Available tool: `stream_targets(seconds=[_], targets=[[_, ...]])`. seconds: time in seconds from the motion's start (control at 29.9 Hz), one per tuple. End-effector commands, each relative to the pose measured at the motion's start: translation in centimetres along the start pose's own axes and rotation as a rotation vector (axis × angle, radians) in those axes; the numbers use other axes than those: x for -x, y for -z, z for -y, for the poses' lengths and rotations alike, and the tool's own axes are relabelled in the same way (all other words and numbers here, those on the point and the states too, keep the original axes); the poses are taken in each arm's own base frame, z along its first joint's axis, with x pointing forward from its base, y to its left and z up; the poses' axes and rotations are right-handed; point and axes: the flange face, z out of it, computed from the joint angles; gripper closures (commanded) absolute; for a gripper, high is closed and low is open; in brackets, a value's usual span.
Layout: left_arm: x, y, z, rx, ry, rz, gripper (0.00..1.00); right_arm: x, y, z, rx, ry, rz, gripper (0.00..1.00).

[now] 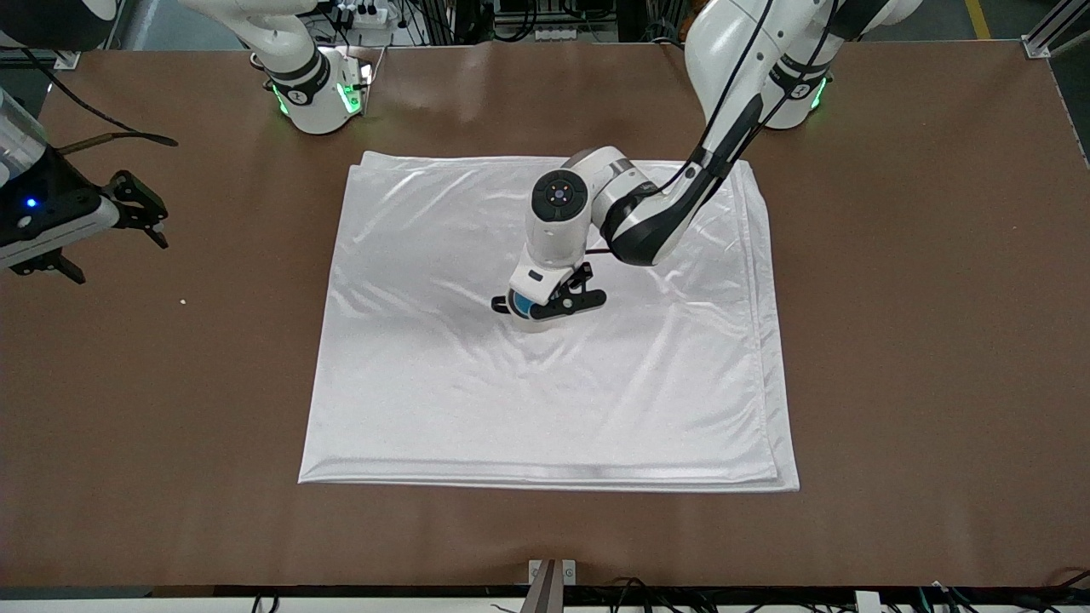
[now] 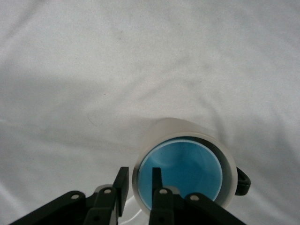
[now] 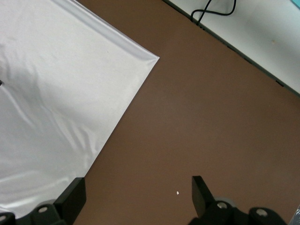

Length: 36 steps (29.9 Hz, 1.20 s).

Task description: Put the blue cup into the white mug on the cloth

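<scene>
Shiny, lightly wrinkled fabric cloth [image 1: 443,383] (satin-like sheen) on a smooth, matt brown table [image 1: 920,340]

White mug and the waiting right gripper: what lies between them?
Front view: only cloth, then bare table, between white mug and right gripper.

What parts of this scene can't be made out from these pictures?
- Blue cup: outer wall and base hidden inside the white mug in the left wrist view.
- White mug in the front view: mostly covered by the left claw above it.
- Left claw's fingertips: whether they touch the cup's rim is unclear.
- Right claw: cut off by the right wrist view's edge.
</scene>
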Motion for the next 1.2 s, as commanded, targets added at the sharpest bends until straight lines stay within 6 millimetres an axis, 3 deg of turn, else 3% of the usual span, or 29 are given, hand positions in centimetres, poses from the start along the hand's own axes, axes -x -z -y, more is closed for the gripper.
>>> stream_targets(seconds=[0.0,0.3,0.5,0.73,0.83,1.17], targets=[[-0.3,0.4,-0.3,0.000,-0.024,-0.035,0.00,0.7,1.4,-1.5,-0.019,-0.161,0.007,0.00],[-2.4,2.8,0.7,0.014,0.008,-0.075,0.00,2.1,1.5,-3.3,-0.022,-0.351,0.028,0.00],[-7.7,5.7,4.3,0.018,0.038,-0.128,0.00,2.9,1.4,-3.5,-0.079,-0.523,0.052,0.00],[-16.4,10.8,12.8,0.006,0.013,-0.166,0.00,3.3,1.3,-3.9,-0.081,-0.586,0.064,0.00],[-19.4,11.9,16.8,-0.016,0.003,-0.164,0.00,3.5,1.2,-4.3,-0.082,-0.594,0.062,0.00],[-27.3,15.0,29.9,-0.054,-0.060,-0.183,0.00,3.8,1.1,-5.0,-0.077,-0.629,0.060,0.00]])
